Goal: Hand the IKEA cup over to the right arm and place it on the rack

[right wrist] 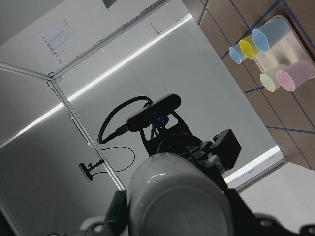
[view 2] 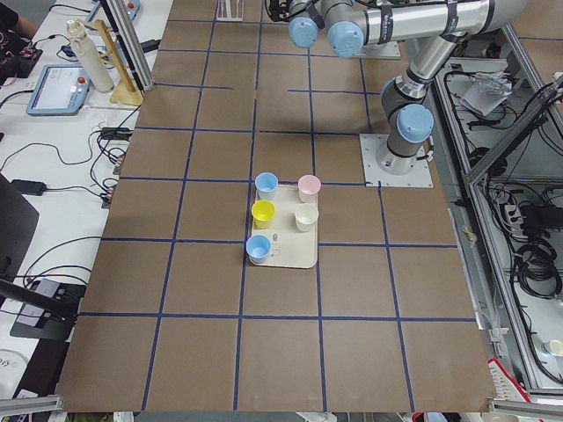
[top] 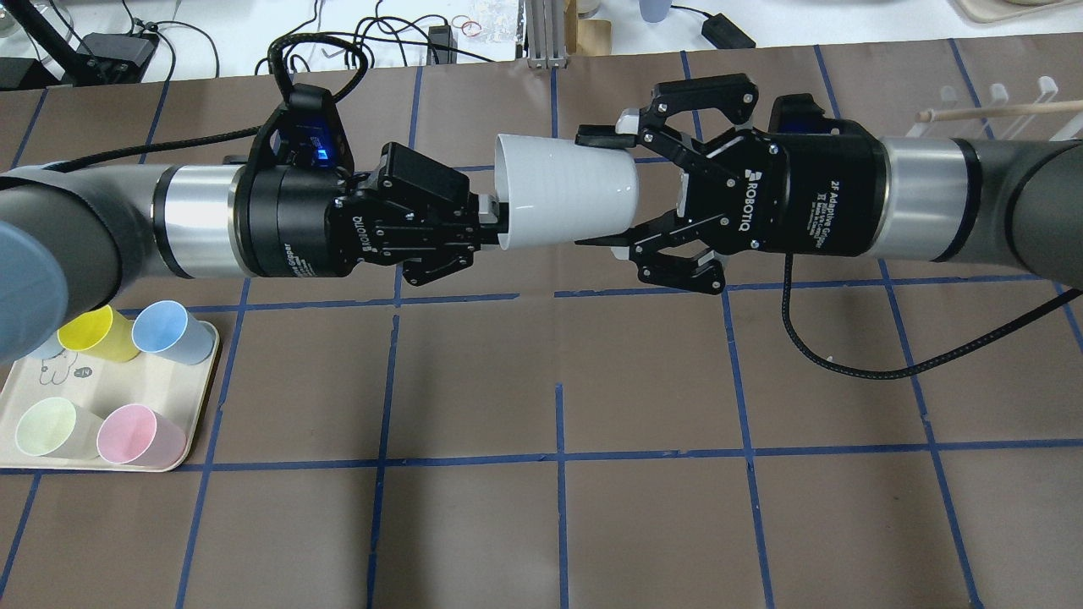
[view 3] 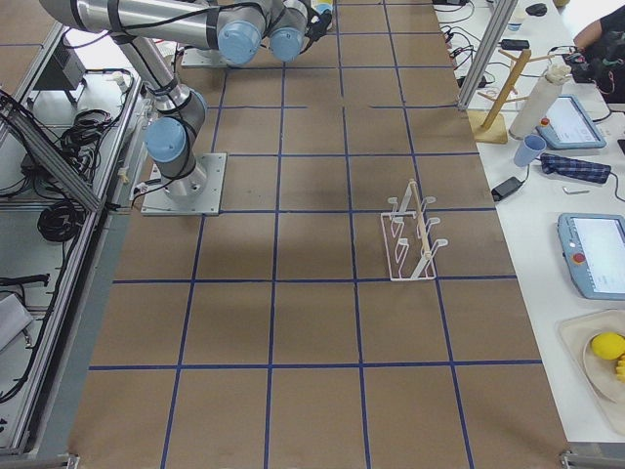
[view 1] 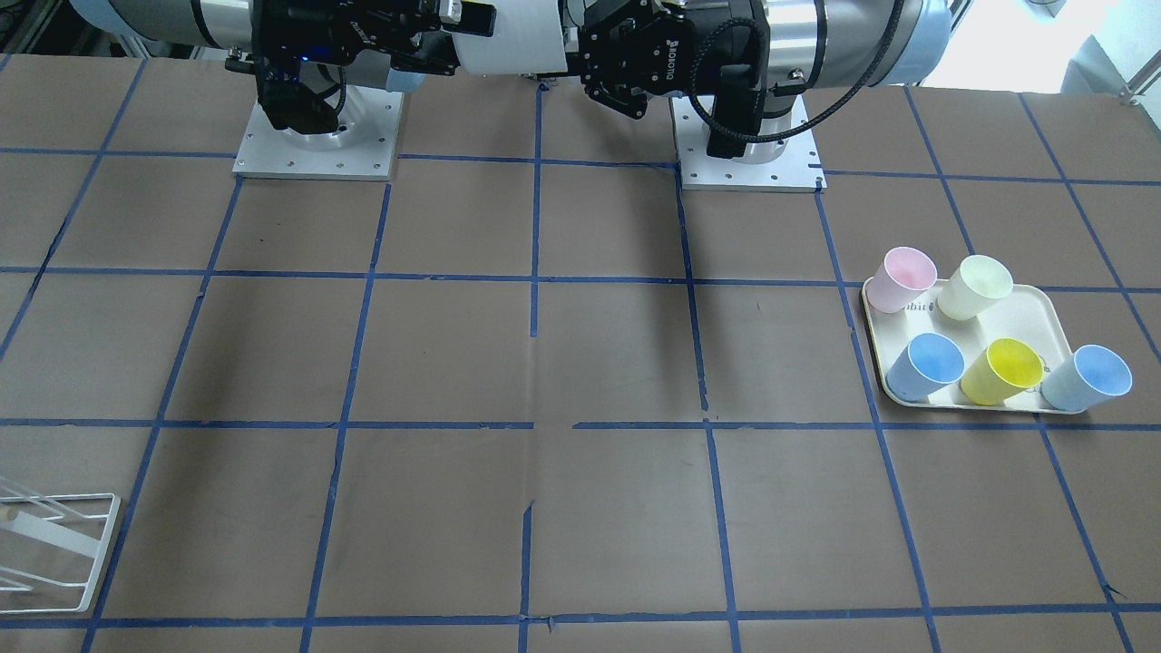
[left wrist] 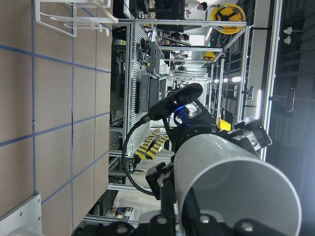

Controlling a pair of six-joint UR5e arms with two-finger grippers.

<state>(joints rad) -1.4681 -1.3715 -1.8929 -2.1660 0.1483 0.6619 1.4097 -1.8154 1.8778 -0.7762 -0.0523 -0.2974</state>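
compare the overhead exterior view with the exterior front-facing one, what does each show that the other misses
Only overhead: the handover in full, the left hand pinching the rim of the white cup, the right hand closed around its base. Only front-facing: both arm base plates, and the fifth, pale blue cup unhidden on the tray. Both: the two hands, the tray of pastel cups, part of the white rack.

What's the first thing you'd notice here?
Two robot arms meet in mid-air above the table, with a white cup lying sideways between them. The left gripper pinches its rim, and the right gripper is closed around its base. Off to the robot's left, a tray holds five coloured cups.
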